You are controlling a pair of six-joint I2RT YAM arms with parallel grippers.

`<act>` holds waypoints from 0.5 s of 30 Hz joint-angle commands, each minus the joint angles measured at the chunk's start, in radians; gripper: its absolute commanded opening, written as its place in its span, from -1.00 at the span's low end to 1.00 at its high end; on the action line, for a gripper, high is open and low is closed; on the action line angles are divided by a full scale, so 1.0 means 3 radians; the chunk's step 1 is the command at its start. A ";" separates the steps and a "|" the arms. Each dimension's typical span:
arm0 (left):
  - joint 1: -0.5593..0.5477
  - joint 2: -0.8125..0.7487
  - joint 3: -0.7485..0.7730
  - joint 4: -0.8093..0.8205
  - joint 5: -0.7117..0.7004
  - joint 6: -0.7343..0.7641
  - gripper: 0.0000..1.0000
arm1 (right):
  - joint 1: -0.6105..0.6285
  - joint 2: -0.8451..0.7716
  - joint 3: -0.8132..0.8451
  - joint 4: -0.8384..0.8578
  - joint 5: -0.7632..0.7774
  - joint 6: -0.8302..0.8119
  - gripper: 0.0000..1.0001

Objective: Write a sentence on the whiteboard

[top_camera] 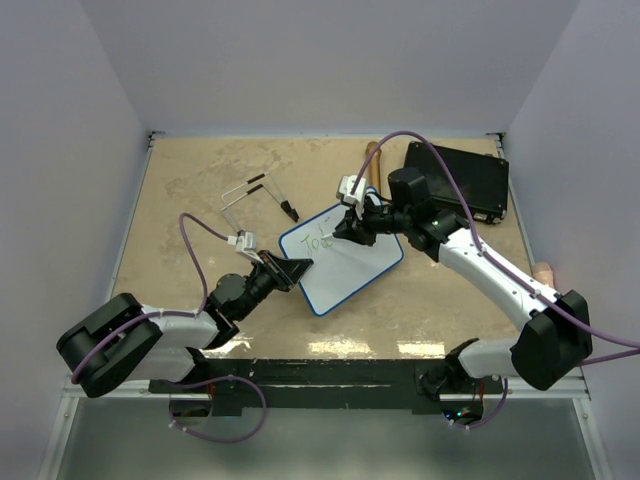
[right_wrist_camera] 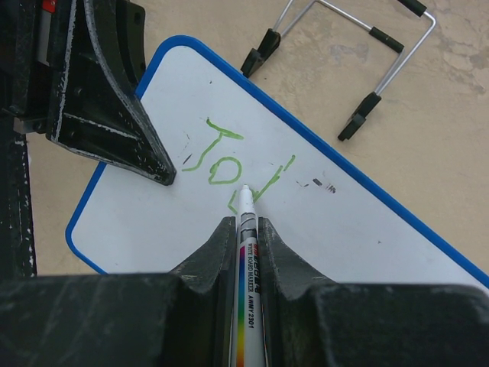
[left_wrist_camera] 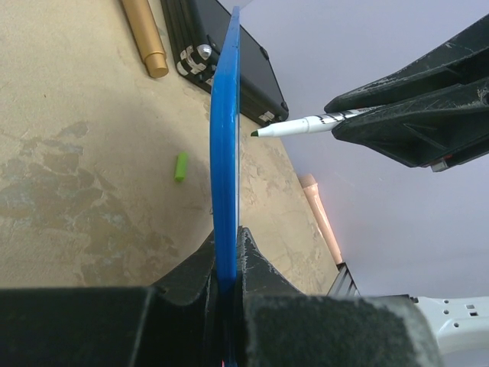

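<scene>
The whiteboard [top_camera: 345, 262] is held tilted above the middle of the table, white with a blue rim. My left gripper [top_camera: 298, 268] is shut on its near left edge; in the left wrist view the blue rim [left_wrist_camera: 224, 153] stands edge-on between my fingertips [left_wrist_camera: 226, 260]. My right gripper [right_wrist_camera: 245, 229] is shut on a white marker [right_wrist_camera: 249, 260], whose tip is just short of the whiteboard [right_wrist_camera: 367, 237] at the end of green letters [right_wrist_camera: 221, 157] reading roughly "Tod". The marker [left_wrist_camera: 294, 126] also shows from the side in the left wrist view.
A black rectangular case [top_camera: 458, 180] lies at the back right, with a brown cylinder [top_camera: 372, 165] beside it. A wire stand [top_camera: 258, 198] lies behind the board on the left. A green cap [left_wrist_camera: 181, 165] rests on the table. A peach handle [top_camera: 543, 270] sits at the right edge.
</scene>
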 commanded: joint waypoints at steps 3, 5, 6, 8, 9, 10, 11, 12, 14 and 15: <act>0.0024 -0.0056 0.0067 0.2308 0.0000 -0.0085 -1.00 | -0.0006 -0.0203 0.0047 0.0044 -0.0113 -0.0030 -1.00; 0.0024 -0.0061 0.0047 0.2308 -0.0010 -0.0090 -1.00 | -0.0042 -0.0280 0.0052 0.0054 -0.0159 -0.0019 -1.00; 0.0029 -0.0071 0.0037 0.2303 -0.0015 -0.0090 -1.00 | -0.0083 -0.0300 0.0052 0.0055 -0.0215 -0.0014 -1.00; 0.0024 -0.0077 0.0021 0.2298 -0.0005 -0.0090 -1.00 | -0.0149 -0.0316 0.0032 0.0060 -0.0297 -0.0014 -1.00; 0.0034 -0.0092 0.0021 0.2288 0.0000 -0.0085 -1.00 | -0.0205 -0.0351 0.0026 0.0060 -0.0333 -0.0004 -1.00; 0.0034 -0.0102 0.0026 0.2262 0.0005 -0.0090 -1.00 | -0.0226 -0.0357 0.0016 0.0065 -0.0368 0.0001 -1.00; 0.0029 -0.0117 0.0021 0.2211 0.0021 -0.0075 -1.00 | -0.0241 -0.0382 -0.0004 0.0085 -0.0379 0.0006 -1.00; 0.0034 -0.0143 0.0026 0.2181 0.0026 -0.0070 -1.00 | -0.0267 -0.0408 -0.0020 0.0100 -0.0394 0.0016 -1.00; 0.0034 -0.0169 0.0026 0.2124 0.0036 -0.0060 -1.00 | -0.0298 -0.0428 -0.0060 0.0141 -0.0420 0.0032 -1.00; 0.0039 -0.0189 0.0021 0.2114 0.0036 -0.0055 -1.00 | -0.0328 -0.0433 -0.0076 0.0152 -0.0430 0.0042 -1.00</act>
